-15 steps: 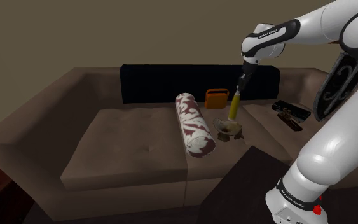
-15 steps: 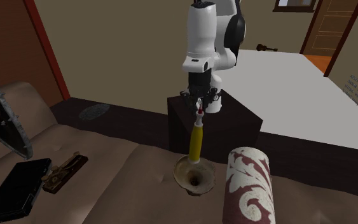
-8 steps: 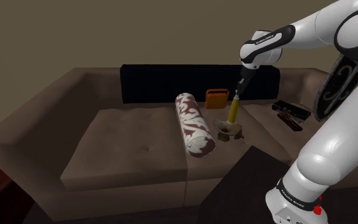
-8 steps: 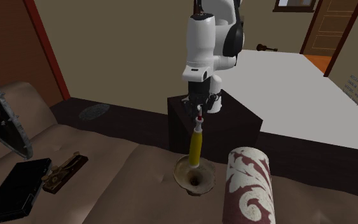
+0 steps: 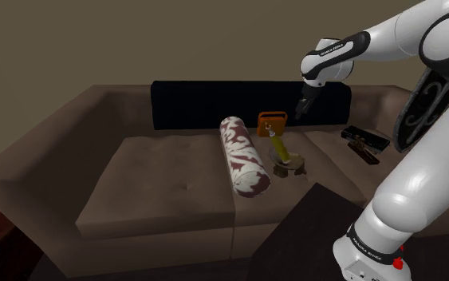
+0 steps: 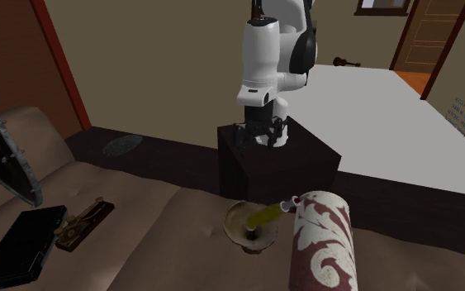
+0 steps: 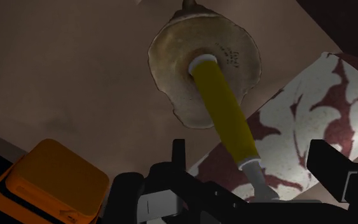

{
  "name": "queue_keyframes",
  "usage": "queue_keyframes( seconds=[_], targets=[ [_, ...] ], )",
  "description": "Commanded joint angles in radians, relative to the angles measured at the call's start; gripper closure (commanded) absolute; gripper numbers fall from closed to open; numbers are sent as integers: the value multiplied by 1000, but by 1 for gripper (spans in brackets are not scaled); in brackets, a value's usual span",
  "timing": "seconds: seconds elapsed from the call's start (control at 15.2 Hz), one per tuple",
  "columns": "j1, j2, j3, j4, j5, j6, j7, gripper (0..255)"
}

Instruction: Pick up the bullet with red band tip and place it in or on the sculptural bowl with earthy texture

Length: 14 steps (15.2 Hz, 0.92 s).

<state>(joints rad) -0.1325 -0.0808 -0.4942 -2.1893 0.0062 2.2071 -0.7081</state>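
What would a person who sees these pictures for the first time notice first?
Most likely the yellow bullet, which stands slanted in the rough, pale bowl on the brown sofa, its tip leaning toward the white and dark red patterned bolster. The black claw hangs open above it, touching nothing.

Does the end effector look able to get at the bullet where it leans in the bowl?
Probably yes. The open end effector hangs above the bullet, with nothing between; its base sits in the bowl and its tip slants up beside the patterned bolster, which may crowd one finger.
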Motion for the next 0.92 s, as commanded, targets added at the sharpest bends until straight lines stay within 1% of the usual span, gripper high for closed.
queue_keyframes(
  seconds=[0.0, 0.07, 0.33, 0.86],
  targets=[
    [0, 0, 0, 0, 0, 0, 0, 0],
    [0, 0, 0, 0, 0, 0, 0, 0],
    [-2, -62, 9, 70, -34, -125, 25, 0],
    [-2, -62, 9, 70, -34, -125, 25, 0]
  ],
)
